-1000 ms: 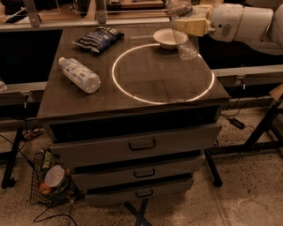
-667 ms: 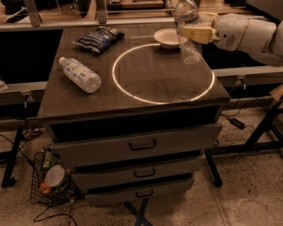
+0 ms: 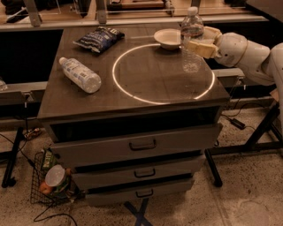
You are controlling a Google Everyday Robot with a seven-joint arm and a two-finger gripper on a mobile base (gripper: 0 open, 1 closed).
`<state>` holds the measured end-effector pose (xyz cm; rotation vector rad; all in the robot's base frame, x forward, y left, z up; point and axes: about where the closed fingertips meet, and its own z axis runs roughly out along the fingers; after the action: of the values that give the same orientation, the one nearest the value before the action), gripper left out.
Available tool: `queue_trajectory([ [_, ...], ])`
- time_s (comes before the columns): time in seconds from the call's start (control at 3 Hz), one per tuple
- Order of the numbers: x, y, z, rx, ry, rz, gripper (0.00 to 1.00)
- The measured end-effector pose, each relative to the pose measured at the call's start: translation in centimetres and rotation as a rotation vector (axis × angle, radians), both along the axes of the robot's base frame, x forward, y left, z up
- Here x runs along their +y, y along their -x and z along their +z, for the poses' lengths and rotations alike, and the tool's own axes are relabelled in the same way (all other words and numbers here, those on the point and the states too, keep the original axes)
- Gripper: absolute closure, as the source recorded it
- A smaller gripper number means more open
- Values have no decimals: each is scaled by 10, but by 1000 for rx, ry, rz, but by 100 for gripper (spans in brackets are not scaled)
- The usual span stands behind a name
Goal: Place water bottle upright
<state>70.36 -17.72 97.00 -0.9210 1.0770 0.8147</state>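
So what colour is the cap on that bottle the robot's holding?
White cap, camera view; the gripper holds the water bottle beside the bowl.

Dark three-drawer cabinet (image 3: 106,148) on speckled floor (image 3: 252,196), wire basket (image 3: 35,184) beside

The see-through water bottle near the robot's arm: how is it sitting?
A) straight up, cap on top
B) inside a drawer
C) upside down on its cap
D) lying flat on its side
A: the water bottle is upright with its white cap on top, held by the gripper at the right side of the table, next to the bowl.
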Motion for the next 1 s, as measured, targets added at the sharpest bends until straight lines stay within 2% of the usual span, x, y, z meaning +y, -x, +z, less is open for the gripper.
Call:
queue_trajectory([
  [0.33,-5,-3,-12,-27,-53,19,100],
  [0.67,-12,-4,-24,-27,-126,28,98],
  [1.0,-15,-2,-30,-26,-166,36,74],
])
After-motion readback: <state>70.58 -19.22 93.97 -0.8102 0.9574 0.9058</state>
